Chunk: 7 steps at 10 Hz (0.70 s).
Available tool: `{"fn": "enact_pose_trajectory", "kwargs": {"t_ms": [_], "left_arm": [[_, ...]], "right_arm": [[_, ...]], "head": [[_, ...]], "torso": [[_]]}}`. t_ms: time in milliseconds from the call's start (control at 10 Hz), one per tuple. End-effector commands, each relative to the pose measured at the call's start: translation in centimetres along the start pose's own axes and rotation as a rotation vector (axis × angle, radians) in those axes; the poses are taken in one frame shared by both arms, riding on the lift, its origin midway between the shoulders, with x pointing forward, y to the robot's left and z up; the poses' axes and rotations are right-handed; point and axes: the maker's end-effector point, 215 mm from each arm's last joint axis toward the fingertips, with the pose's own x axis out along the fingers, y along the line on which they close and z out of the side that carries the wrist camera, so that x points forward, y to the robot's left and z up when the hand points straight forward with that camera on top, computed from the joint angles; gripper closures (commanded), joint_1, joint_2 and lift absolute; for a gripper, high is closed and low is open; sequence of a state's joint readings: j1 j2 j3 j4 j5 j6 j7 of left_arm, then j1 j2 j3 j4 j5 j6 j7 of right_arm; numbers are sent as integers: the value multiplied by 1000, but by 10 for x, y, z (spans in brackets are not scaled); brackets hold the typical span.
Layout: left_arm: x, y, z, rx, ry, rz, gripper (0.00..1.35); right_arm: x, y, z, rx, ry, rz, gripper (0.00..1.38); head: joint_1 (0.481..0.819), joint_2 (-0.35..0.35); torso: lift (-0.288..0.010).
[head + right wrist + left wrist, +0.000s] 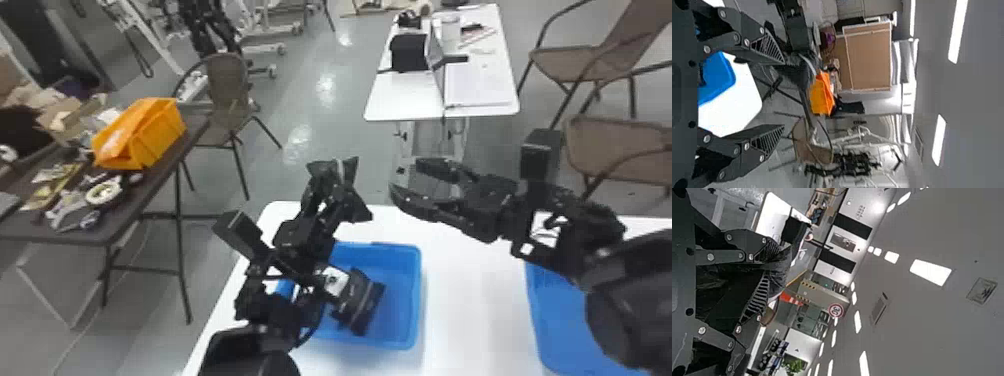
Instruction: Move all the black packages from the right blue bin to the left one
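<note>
Package (350,167) pinched in left gripper (332,185), raised near table's (470,300) far-left corner | another black package (366,307) inside left blue bin (416,300), partly behind left arm | right gripper (407,179), fingers spread, held up around table's far edge | right blue bin (557,320) partly behind right arm.

Spreads flat in head view as white table (470,285) | carries left blue bin (400,320), upright, near table's left edge | also carries right blue bin (560,320), well apart from left one (partly hidden)
</note>
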State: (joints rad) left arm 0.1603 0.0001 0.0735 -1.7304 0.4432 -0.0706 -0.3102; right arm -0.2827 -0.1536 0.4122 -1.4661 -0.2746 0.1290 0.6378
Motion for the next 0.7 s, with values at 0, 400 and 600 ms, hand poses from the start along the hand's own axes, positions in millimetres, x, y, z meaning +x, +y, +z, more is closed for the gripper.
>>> {"fn": "enact_pose_trajectory", "kwargs": {"t_ms": [0,400,600], "left_arm": [[-7,15,-1,19,-3,29,1222],[-47,54,-60,107,61,105,1222],[-66,67,-102,194,147,103,1222]], "right_arm": [[-39,-39,17,-69,-35,-179,335],[-185,-105,-23,-45,-82,-724,371],[-226,-113,-56,15,-46,-812,371]], "head": [[665,276],[695,134],[695,88]], "torso": [[0],[0],[0]]}}
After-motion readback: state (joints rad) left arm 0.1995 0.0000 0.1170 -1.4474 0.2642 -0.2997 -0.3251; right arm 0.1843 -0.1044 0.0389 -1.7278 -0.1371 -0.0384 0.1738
